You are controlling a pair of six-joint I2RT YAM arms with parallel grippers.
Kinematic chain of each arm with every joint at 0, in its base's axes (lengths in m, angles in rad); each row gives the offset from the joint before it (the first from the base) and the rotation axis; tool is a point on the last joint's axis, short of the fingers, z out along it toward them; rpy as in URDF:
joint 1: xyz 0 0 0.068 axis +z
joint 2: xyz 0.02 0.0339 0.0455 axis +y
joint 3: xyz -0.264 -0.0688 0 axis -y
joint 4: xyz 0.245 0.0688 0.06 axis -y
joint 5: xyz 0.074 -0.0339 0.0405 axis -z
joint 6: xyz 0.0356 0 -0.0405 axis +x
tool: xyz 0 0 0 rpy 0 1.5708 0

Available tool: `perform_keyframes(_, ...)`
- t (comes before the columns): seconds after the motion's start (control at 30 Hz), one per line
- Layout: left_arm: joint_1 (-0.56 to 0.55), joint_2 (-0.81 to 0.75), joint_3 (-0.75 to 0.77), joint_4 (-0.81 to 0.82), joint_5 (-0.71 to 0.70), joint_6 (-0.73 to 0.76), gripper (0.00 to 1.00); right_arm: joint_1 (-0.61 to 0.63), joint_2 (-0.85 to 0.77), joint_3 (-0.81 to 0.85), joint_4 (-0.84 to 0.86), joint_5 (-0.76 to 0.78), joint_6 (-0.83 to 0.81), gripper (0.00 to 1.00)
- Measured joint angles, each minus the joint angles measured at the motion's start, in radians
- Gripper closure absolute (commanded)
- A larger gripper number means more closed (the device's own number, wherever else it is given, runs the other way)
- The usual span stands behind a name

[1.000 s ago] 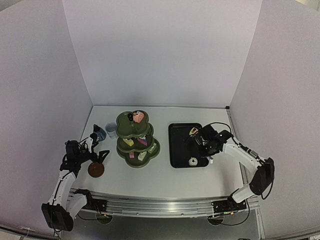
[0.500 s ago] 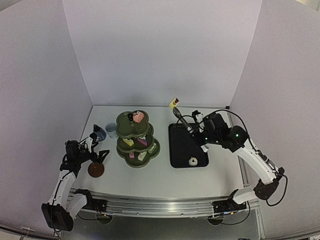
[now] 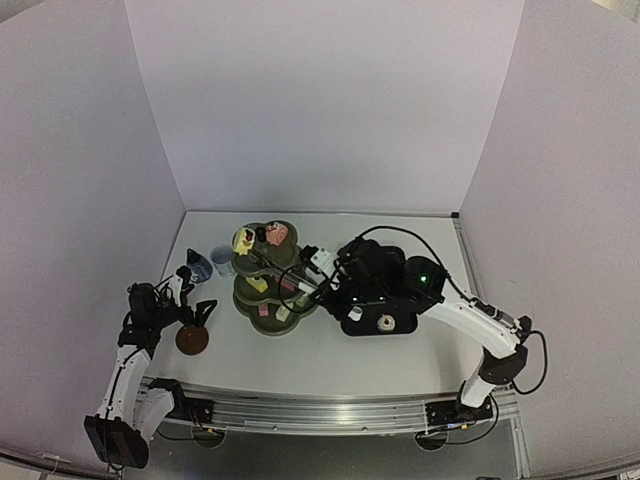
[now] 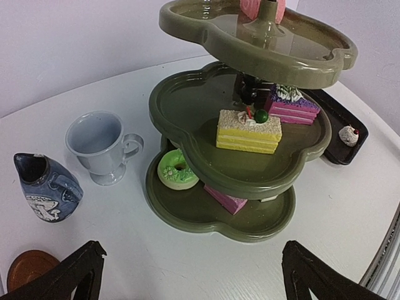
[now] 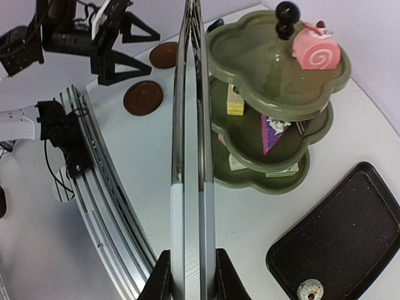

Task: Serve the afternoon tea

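Seen from overhead, the right gripper (image 3: 330, 288) is clenched on the metal tongs (image 3: 285, 268). They reach toward 10 o'clock across the dark green three-tier stand (image 3: 272, 300). A yellow pastry (image 3: 242, 240) is pinched at their tip, over the top tier's left rim. The right wrist camera misses that pastry, since the blades, pressed together, run up out of its frame. It does show a pink swirl roll (image 5: 315, 53) on the top tier and two brown discs (image 5: 142, 97) by the left arm, where overhead shows only one.

The left gripper (image 3: 195, 295) hangs spread wide with nothing in it, at 8 o'clock of the stand. Its camera looks under the tiers:
- **Middle tier:** a yellow layer cake (image 4: 249, 130) and a pink-and-purple slice (image 4: 292, 105).
- **Bottom tier:** a green doughnut (image 4: 173, 170) and a pink slab (image 4: 225, 199).
- **Beside the stand:** the pale blue-grey cup (image 4: 100, 147) and blue jug (image 4: 45, 186) at 9 to 10 o'clock, close together but apart.

The black tray (image 5: 350, 231) lies at 3 o'clock of the stand with one white-topped pastry (image 5: 309, 290) near its front edge.

The table (image 3: 320, 360) is white, boxed by pale walls (image 3: 320, 120) on three sides, with a metal rail (image 3: 320, 412) along the near edge. The jug sits near the left edge. A broad strip of table runs between the stand and the rail at 6 o'clock.
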Motion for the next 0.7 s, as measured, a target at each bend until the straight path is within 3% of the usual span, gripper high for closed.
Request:
perform_keyframes(0.4, 0.000, -0.005, 0.000, -0.007, 0.000, 0.000, 0.00, 0.010, 0.213, 0.249, -0.147, 0.012, -0.024, 1.00)
perform_keyframes(0.7, 0.000, -0.005, 0.000, -0.006, 0.000, 0.001, 0.00, 0.010, 0.261, 0.300, -0.223, 0.054, -0.024, 1.00)
